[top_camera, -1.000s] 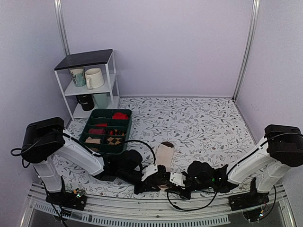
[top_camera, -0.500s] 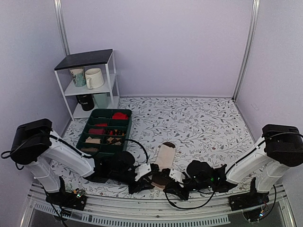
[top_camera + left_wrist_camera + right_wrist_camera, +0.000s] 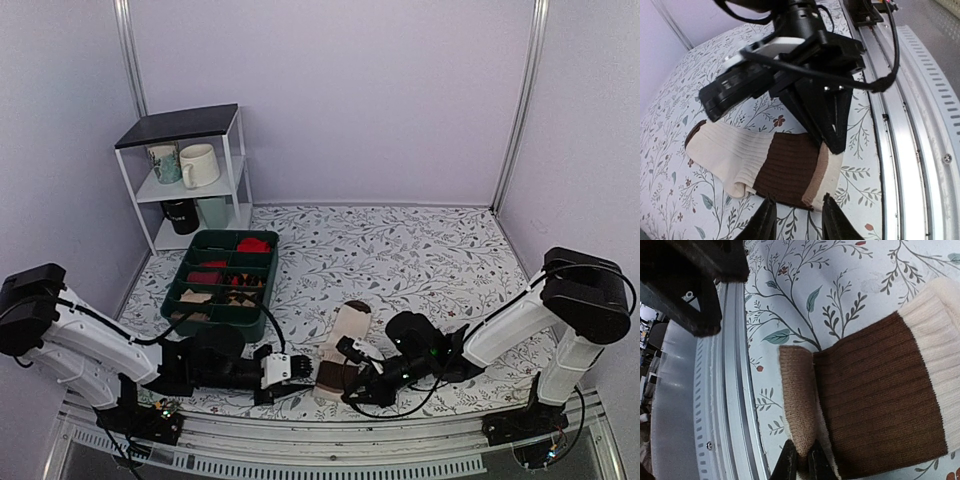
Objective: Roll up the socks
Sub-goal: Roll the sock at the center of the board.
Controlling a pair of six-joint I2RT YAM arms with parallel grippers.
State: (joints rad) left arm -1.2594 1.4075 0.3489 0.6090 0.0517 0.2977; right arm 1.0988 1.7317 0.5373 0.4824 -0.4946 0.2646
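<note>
The socks [image 3: 347, 335] lie flat near the table's front edge, cream with a wide dark brown band [image 3: 785, 167] and a tan and cream near end [image 3: 797, 390]. My right gripper [image 3: 801, 461] is shut on that tan end, which is pinched between its fingertips. In the top view the right gripper [image 3: 347, 388] sits at the socks' near end. My left gripper [image 3: 797, 216] is open and holds nothing, with the edge of the socks just beyond its fingertips. From above, the left gripper [image 3: 296, 371] hangs low over the table to the left of the socks.
A green tray [image 3: 176, 297] with rolled socks in its compartments stands at the left. Behind it is a white shelf [image 3: 237, 160] with mugs. A metal rail [image 3: 300, 455] runs along the near edge, close to both grippers. The flowered cloth [image 3: 420, 260] covers the table.
My left gripper has let go of the socks, opened and drawn back to the left. My right gripper has shut on the socks' near end.
</note>
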